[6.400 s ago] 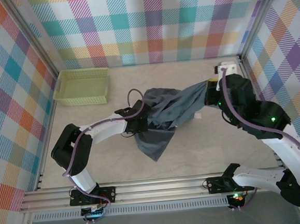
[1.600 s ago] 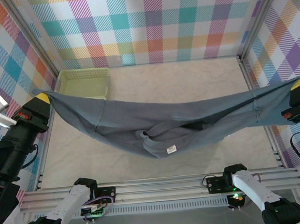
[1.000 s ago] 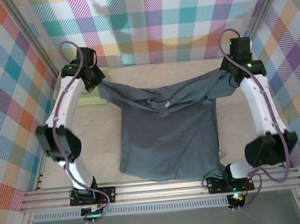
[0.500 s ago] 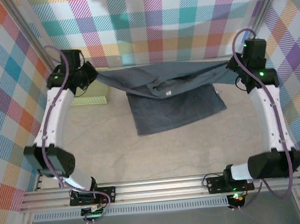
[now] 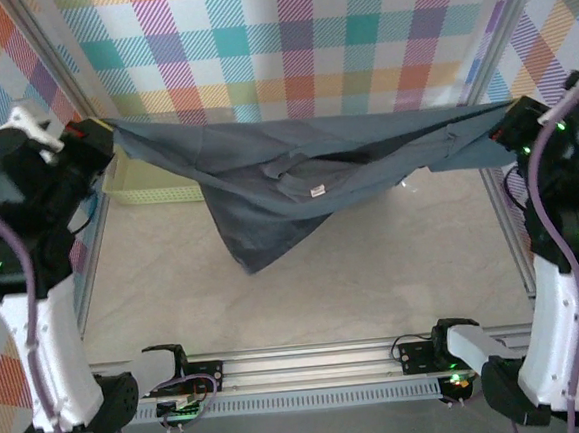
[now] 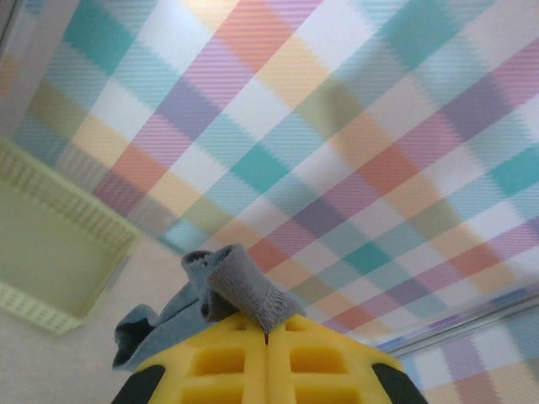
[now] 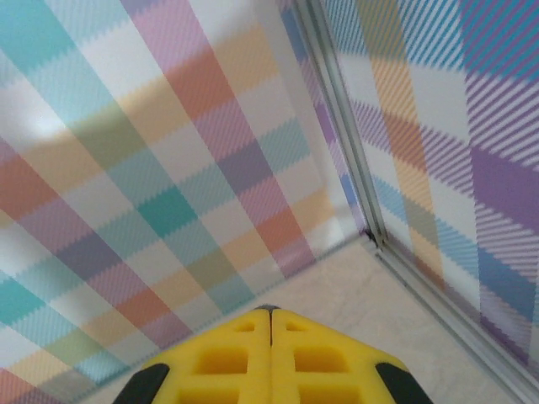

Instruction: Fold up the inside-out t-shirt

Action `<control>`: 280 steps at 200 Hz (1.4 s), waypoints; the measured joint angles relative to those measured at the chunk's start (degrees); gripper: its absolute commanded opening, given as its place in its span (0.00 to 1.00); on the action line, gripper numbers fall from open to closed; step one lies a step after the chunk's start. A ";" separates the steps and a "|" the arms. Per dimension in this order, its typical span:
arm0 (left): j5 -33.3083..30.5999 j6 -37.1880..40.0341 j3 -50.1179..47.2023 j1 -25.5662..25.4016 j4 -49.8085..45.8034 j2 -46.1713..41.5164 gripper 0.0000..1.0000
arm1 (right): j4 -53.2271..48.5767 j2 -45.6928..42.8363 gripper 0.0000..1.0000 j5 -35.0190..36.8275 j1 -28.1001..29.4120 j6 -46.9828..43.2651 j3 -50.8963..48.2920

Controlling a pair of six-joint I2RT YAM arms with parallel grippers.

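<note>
The t-shirt (image 5: 296, 176) is hanging stretched in the air above the desk (image 5: 393, 258), the left jaws clenching one end near the basket (image 5: 157, 192), the right jaws clenching the opposite end; its middle is sagging to a point.

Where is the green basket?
In the top view, the green basket sits on the table at the far left, partly hidden behind the hanging t-shirt.

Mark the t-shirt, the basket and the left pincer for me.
t-shirt (image 5: 297, 181), top view, sagging middle of the cloth.
basket (image 6: 50, 252), left wrist view, its bare floor.
left pincer (image 6: 267, 335), left wrist view, seam between its shut yellow tips.
</note>
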 measured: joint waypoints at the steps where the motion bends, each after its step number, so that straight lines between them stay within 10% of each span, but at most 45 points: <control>1: -0.07 0.02 0.20 0.00 -0.11 -0.11 0.00 | -0.13 -0.17 0.00 0.11 0.00 -0.04 0.35; 100: -6.03 -0.63 8.72 0.00 -3.43 -10.93 0.00 | -2.78 -5.31 0.00 3.39 0.00 -1.62 13.88; 175: 1.49 -2.82 -15.47 -0.07 8.61 16.85 0.00 | 10.67 8.59 0.00 -3.23 0.02 -1.07 -15.30; 190: 2.10 -3.23 -18.14 -0.35 10.62 24.70 0.18 | 14.01 14.29 0.00 -5.16 0.00 -0.66 -20.00; 204: 2.64 -3.39 -17.55 -0.98 12.13 32.48 0.45 | 15.82 21.24 0.33 -6.47 0.00 0.07 -21.75; 223: 3.10 -3.30 -9.79 -1.70 12.00 45.16 0.55 | 17.68 31.04 0.73 -6.34 0.00 0.68 -20.63; 280: -0.04 0.72 6.25 -6.40 6.25 56.30 0.66 | 18.34 38.80 0.83 -6.40 0.17 0.50 -19.58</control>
